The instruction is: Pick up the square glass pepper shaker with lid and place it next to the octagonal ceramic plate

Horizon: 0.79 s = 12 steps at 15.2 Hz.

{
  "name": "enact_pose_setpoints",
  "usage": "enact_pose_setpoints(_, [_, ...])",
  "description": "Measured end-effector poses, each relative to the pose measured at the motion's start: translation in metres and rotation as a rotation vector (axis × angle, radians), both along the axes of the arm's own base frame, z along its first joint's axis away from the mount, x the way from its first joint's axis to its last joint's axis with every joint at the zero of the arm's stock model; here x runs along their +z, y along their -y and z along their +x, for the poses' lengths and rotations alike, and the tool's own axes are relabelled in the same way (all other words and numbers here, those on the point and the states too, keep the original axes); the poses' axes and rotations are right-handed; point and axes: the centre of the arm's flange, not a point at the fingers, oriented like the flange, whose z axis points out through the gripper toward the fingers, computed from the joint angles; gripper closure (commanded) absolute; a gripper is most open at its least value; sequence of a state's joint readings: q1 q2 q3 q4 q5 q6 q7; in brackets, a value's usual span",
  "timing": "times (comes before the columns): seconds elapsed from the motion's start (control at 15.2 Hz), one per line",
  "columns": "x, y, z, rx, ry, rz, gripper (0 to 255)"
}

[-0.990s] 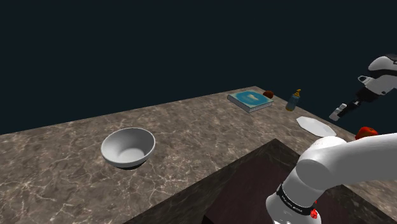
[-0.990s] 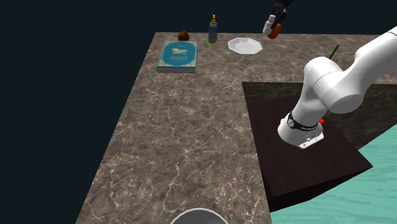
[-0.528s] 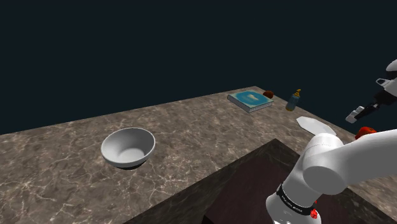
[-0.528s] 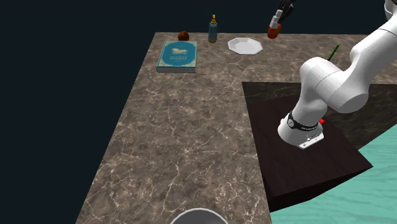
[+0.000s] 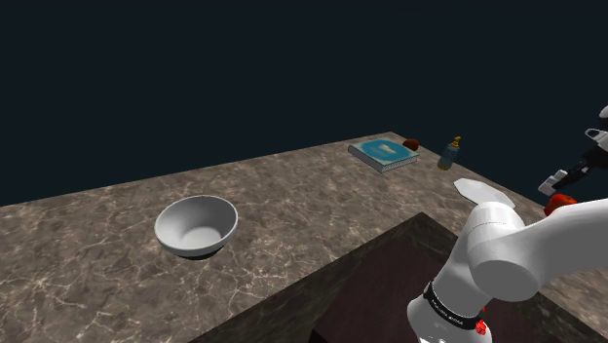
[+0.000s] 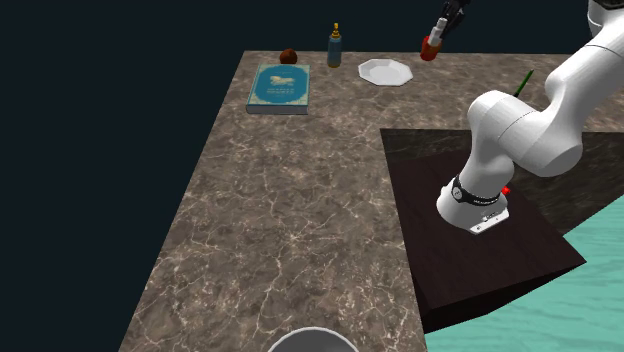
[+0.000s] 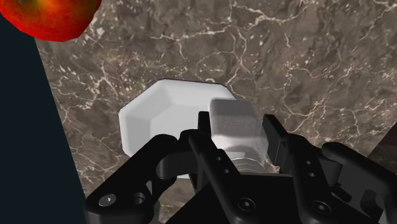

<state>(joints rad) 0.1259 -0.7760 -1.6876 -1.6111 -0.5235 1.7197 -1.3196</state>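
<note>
Claw stayed clamped on the shaker. Over the last second it slid toward the shoulder view's right, from above the plate's right end to just above the apple, and it was still in the air over the far end of the counter. I read that as transport nearly done, with the lowering and release beside the plate still to do. Wrist view had the shaker overlapping the plate's rim, so touchdown could clip the plate instead of bare counter. Height above the counter wasn't readable. The shaker's lower part was buried between the fingers. In the second exterior view the claw overlapped the apple and the shaker showed as a pale block in front of it. In the shoulder view the elbow covered the plate's near edge and the right border cut off the wrist.
</note>
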Motion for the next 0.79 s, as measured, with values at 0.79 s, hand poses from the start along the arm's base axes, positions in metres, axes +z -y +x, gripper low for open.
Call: enact_pose_setpoints(0.79, [-0.062, 0.000, -0.001, 0.000, 0.000, 0.000, 255])
